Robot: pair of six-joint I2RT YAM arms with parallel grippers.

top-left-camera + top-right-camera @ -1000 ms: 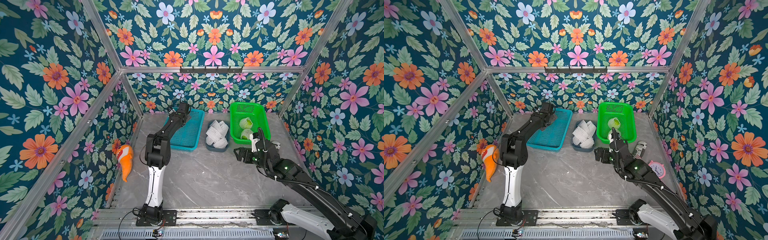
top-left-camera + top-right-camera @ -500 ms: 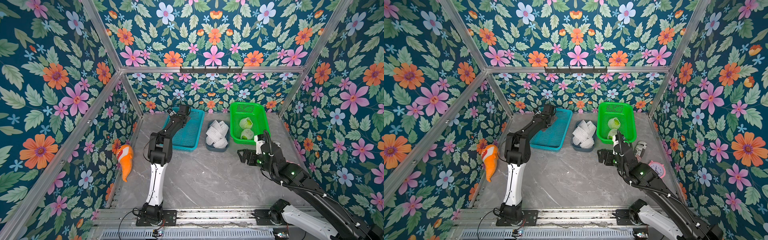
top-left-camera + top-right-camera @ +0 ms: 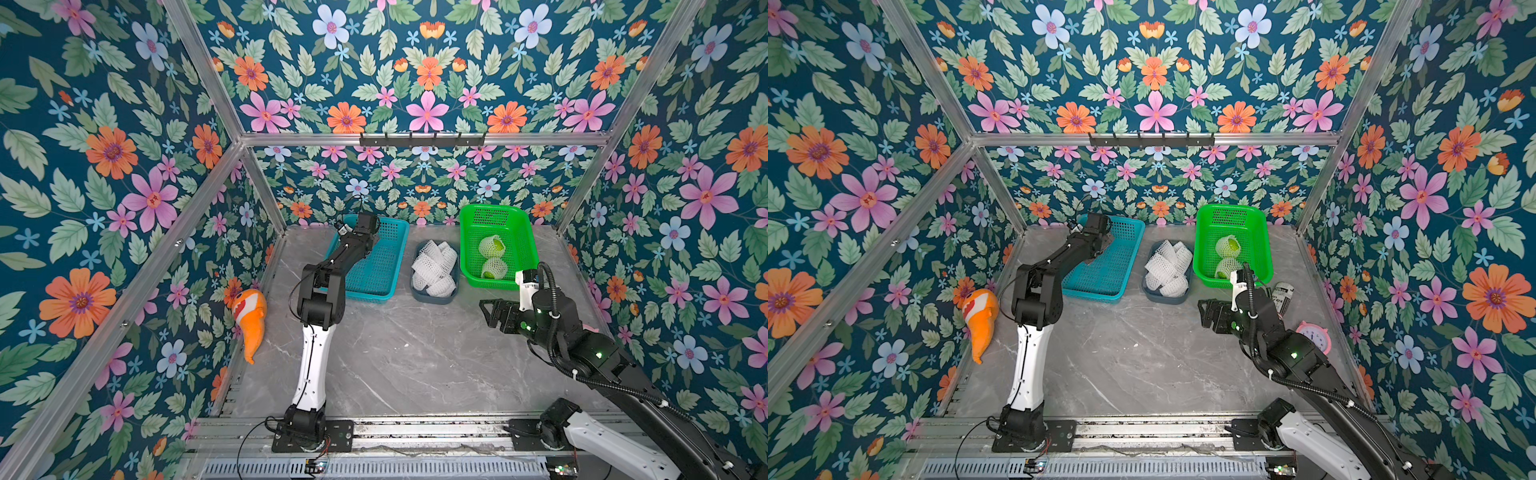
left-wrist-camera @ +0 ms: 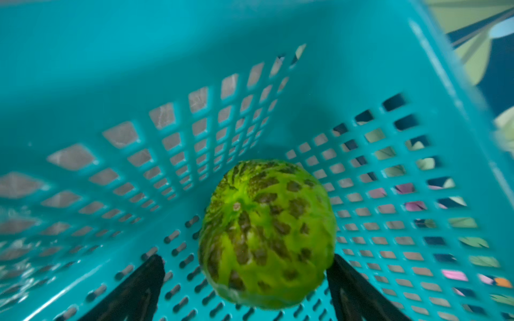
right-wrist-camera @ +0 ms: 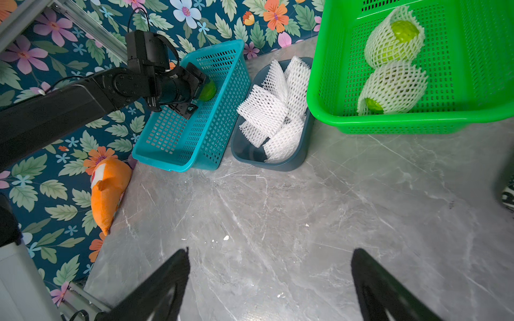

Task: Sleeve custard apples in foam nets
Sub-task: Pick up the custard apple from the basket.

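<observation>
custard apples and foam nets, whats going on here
Two custard apples already sit sleeved in foam nets in the green basket. The left gripper is down in the teal basket, jaws open on either side of the one bare custard apple, not yet closed on it. The right gripper hangs open and empty over the table. Spare foam nets lie in the grey tub between the baskets.

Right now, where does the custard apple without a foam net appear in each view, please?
Top views: hidden behind the left arm, inside the teal basket.
Left wrist: the custard apple lies in a basket corner, inside the open left gripper.
Right wrist: only its green edge shows beyond the left gripper, in the basket.
Shared landmark: the teal basket, seen in all four views.
</observation>
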